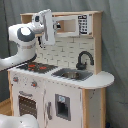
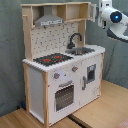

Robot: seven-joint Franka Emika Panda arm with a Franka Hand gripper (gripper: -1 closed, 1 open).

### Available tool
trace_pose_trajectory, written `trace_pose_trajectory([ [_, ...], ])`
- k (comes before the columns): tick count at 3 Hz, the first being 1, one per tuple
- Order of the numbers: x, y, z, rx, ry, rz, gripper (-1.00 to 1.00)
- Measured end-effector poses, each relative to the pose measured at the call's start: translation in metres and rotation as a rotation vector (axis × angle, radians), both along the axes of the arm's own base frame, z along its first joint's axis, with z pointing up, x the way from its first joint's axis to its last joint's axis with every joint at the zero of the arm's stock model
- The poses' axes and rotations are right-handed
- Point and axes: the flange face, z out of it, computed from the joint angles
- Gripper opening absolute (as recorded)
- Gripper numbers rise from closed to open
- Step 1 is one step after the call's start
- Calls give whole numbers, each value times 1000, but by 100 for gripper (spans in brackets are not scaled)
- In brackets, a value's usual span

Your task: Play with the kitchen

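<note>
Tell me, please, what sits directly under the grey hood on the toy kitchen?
The black-red stovetop lies below the grey hood, with white backsplash between. Nothing stands on it; the hood's underside is hidden.

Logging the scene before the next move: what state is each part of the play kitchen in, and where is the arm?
oven door: closed
lower cupboard door: closed
sink: nothing visible inside
stovetop: bare, no pots
faucet: upright over the sink
arm: raised beside the upper shelf
</note>
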Motion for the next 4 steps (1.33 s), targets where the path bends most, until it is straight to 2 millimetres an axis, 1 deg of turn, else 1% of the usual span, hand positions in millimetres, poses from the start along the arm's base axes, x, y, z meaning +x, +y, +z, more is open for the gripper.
trace_pose_trajectory([
  [1,20,18,-1,5,14,45,-100],
  [2,46,25,-10,13,31,82,-100],
  [3,68,38,-13,10,37,118,-100],
  [4,84,53,-9,3,40,145,-100],
])
